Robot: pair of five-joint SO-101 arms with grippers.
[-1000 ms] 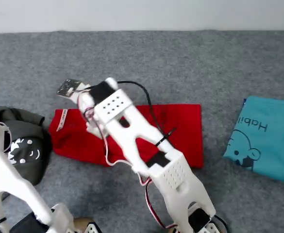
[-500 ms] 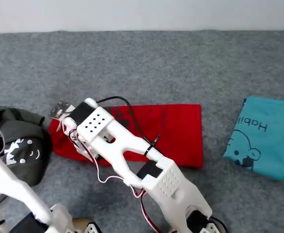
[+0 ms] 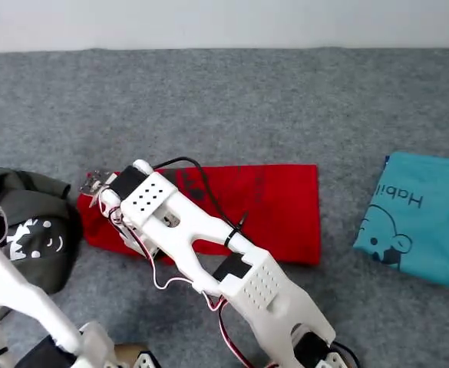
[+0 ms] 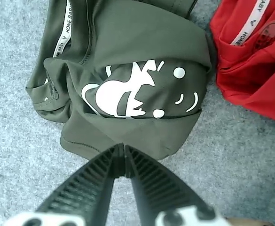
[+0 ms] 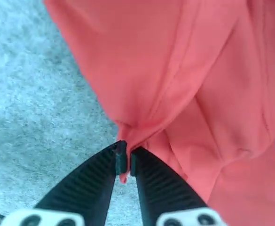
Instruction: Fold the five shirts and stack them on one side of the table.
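The right gripper [image 5: 124, 159] pinched the long red cloth shirt [image 3: 278, 207] at its front long edge, some way in from the end next to the crumpled dark green shirt [image 3: 32, 226], and the red shirt's length ran straight away from that green one.

Three shirts lie on the one grey worktop [image 3: 285, 100]: one red shirt [image 3: 285, 207], one dark green shirt [image 3: 36, 230] with a white print, and one teal shirt [image 3: 420, 222] with a dark print. Two white arms stand over it, the left arm [image 3: 9, 287] and the right arm [image 3: 201, 230]. Each carries one tool, so two in all: the left tool [image 4: 124, 155] and the right tool [image 5: 125, 157]. Each tool has two black ribbed fingers [image 4: 85, 181].
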